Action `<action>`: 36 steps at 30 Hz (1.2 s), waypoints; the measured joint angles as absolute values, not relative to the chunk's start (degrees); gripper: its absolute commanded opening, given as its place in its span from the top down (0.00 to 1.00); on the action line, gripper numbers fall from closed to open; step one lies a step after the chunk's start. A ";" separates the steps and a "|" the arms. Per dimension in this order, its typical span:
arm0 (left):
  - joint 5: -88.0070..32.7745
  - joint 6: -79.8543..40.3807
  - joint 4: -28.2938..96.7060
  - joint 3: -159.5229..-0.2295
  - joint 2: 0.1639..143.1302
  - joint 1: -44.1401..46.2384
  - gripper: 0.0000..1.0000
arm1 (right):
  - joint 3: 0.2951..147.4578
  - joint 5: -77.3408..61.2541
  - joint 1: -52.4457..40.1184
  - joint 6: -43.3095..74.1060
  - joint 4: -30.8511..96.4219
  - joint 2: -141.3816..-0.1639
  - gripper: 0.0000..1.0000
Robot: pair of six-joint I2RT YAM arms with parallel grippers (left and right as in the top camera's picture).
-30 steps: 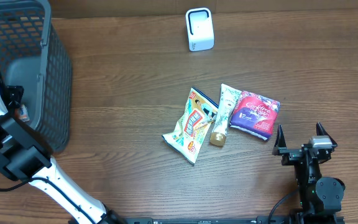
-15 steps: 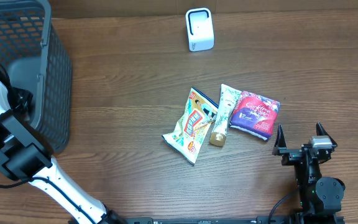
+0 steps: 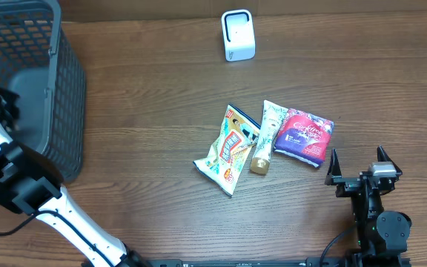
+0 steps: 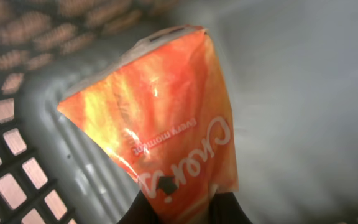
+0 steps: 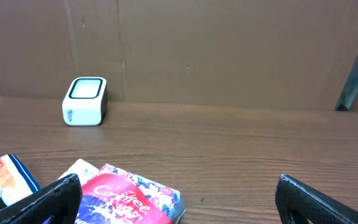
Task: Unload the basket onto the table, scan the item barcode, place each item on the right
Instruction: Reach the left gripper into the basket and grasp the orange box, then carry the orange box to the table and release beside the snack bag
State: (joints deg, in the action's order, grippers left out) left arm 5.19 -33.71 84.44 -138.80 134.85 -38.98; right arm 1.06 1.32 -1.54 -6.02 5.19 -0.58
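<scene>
**Packet in grip, scanner across the table.** Inside the dark grey plastic mesh basket (image 3: 59,89) at the far left corner of the brown wooden table (image 3: 147,111), your left hand (image 4: 188,204) is clamped between its 2 fingers on the lower end of a glossy orange foil packet (image 4: 166,118) with white lettering. The packet stands up against the basket's pale floor and lattice wall. Your right hand (image 3: 357,160) sits spread wide and empty by the table's near edge, toward the right corner, near a pink-and-red pouch (image 3: 306,135).

The step in hand looks like lifting the packet out to carry it to mid-table and let go there, by the yellow snack bag. Raise it straight up until its top clears the basket rim before you swing across, since the mesh could catch a corner. The grip sits on a narrow end of slippery foil, so go slowly and watch for sliding or swinging. No barcode shows on the face turned to the wrist camera, so expect to turn the packet later until another face meets the small white box-shaped scanner by the far edge.

Only the left wrist view shows the packet and the grip; from overhead the arm hides both inside the basket. Only the overhead view lays out the route, with a yellow snack bag (image 3: 228,148) and a cream tube (image 3: 267,137) at mid-table. The right wrist view shows the scanner side-on, well apart from its own fingers.
</scene>
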 measured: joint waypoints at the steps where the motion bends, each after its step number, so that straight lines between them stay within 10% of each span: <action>1: 3.29 -32.67 86.21 -142.58 134.87 -38.70 0.96 | 1.06 1.30 -1.54 -6.00 5.13 -0.58 0.00; 18: -12.97 -23.09 96.47 -178.54 124.38 -3.77 0.96 | 1.06 1.32 -1.54 -6.00 5.15 -0.58 0.00; 29: -6.57 -24.14 96.64 -139.09 124.77 27.20 0.96 | 1.06 1.32 -1.54 -6.02 5.15 -0.58 0.00; 36: 2.26 -30.39 94.65 -119.42 124.97 29.54 0.87 | 1.06 1.32 -1.54 -6.00 5.15 -0.58 0.00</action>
State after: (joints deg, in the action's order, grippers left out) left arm 2.26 -30.39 94.65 -119.42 124.97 29.54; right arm 1.06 1.32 -1.54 -6.00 5.15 -0.58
